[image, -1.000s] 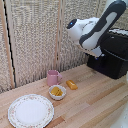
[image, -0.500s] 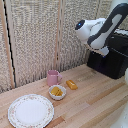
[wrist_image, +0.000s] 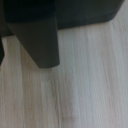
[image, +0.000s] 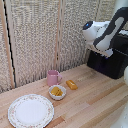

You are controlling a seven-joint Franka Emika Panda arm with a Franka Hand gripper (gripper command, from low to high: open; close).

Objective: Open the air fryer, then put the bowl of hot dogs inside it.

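The black air fryer (image: 116, 64) stands on the wooden table at the exterior view's right. My white and black arm hangs right in front of its upper face, with the gripper (image: 107, 52) low against the dark front; its fingers are too dark and small to read. In the wrist view the air fryer (wrist_image: 70, 10) fills one edge and its handle (wrist_image: 42, 44), a blurred black bar, juts out over the table; a dark fingertip shows at the left edge. The small white bowl (image: 57, 92) with orange-yellow hot dogs (image: 57, 91) sits apart, toward the exterior view's left.
A pink mug (image: 52, 77) stands just behind the bowl. A loose orange block (image: 72, 84) lies between the bowl and the air fryer. A large patterned plate (image: 30, 111) sits at the front left. A reed screen (image: 40, 35) backs the table.
The arm has swung toward the exterior view's right, closing in on the air fryer's front. Bowl, mug, block and plate have not moved.
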